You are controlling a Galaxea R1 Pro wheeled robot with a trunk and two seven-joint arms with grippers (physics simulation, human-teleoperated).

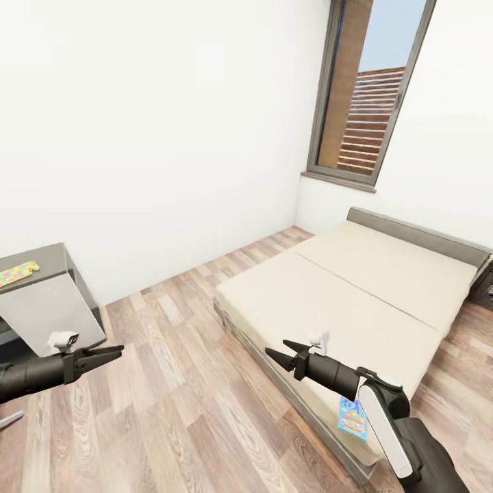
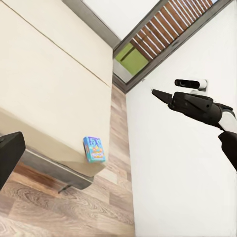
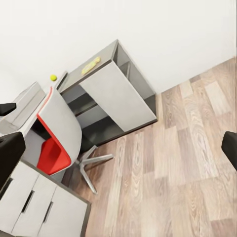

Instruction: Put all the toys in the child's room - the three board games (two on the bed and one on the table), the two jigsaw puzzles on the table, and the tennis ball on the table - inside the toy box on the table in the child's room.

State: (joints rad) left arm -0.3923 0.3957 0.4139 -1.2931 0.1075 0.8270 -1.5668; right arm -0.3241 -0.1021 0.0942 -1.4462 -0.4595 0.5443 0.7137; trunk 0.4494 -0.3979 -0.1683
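Right now we see the small blue board game (image 1: 353, 418) on the bed (image 1: 356, 287) edge, just under our right claw (image 1: 282, 349), jaws apart & empty, nearer than the left claw (image 1: 109, 354), jaws wide apart.

Floor: wood plank floor (image 1: 185, 404) is showing brown and grey grain with a soft satin sheen.
Bed: wide cream mattress (image 1: 356, 294) is looking like matt cloth, smooth, on a matt grey frame.
Game box: small blue board game box (image 2: 94, 149) at the mattress's near corner is looking like printed card, slightly glossy.
Desk: grey desk (image 3: 116, 94) is showing flat matt panels.
Chair: red-and-white chair (image 3: 59, 136) is looking like smooth moulded plastic.
Walls: white walls (image 1: 150, 137) are looking plain matt.
Grippers: left gripper (image 1: 103, 356) and right gripper (image 1: 282, 353) are looking like matt black plastic.
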